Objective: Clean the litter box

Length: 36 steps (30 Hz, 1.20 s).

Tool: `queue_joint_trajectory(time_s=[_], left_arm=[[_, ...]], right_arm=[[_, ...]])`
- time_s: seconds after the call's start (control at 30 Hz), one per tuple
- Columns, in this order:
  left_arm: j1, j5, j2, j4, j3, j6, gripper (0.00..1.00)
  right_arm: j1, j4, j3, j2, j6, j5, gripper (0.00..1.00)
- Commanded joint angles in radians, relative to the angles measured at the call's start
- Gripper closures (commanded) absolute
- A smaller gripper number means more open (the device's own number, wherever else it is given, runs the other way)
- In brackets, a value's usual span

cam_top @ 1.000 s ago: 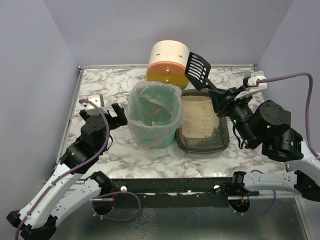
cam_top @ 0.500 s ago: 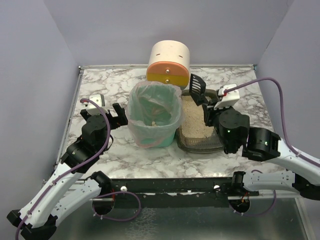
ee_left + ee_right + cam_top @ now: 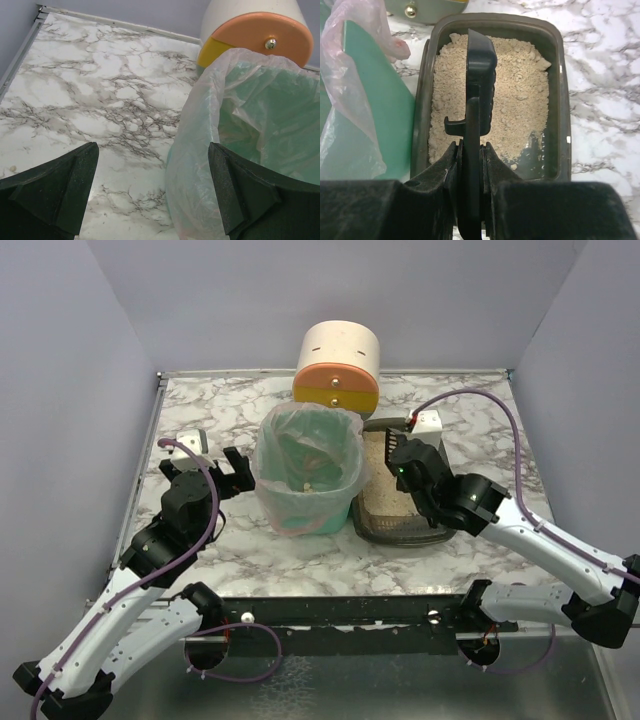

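The litter box [image 3: 563, 100] is a dark grey tray of beige litter, also in the top view [image 3: 366, 525], right of the green bin. My right gripper [image 3: 471, 150] is shut on a black litter scoop [image 3: 479, 70], held edge-on above the litter. In the top view the right gripper [image 3: 397, 448] hangs over the box's far part and hides part of the scoop. My left gripper [image 3: 233, 473] is open and empty beside the bin's left side; its fingers [image 3: 60, 185] hang in the air.
The green bin with a clear bag liner [image 3: 308, 475] stands left of the box, and also shows in the left wrist view [image 3: 250, 120]. A cream, orange and yellow cylinder [image 3: 337, 365] stands behind both. The small white block at the left is part of my left gripper.
My right arm has swung left and down, bringing the scoop from raised over the box's far right corner to lower, still well above the litter. The left arm has not moved.
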Motion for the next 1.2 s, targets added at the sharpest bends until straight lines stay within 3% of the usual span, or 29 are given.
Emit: queue_joint_trajectory(time_s=[0.0, 0.3, 0.43, 0.7, 1.17], left_arm=[[0.003, 0.016, -0.008, 0.005, -0.010, -0.002, 0.01], [0.003, 0.019, -0.015, 0.005, -0.010, -0.001, 0.01], [0.003, 0.019, -0.016, 0.005, -0.008, 0.000, 0.01], [0.003, 0.021, -0.022, 0.006, -0.011, 0.000, 0.01], [0.003, 0.034, -0.020, 0.007, -0.008, -0.003, 0.01]], right_arm=[[-0.062, -0.007, 0.005, -0.001, 0.127, -0.105, 0.99], [-0.417, 0.031, -0.091, -0.023, 0.435, -0.465, 0.99], [-0.505, 0.079, -0.200, -0.059, 0.646, -0.549, 0.99], [-0.516, 0.102, -0.341, -0.122, 0.981, -0.518, 1.00], [-0.516, 0.056, -0.486, -0.278, 1.260, -0.436, 0.99]])
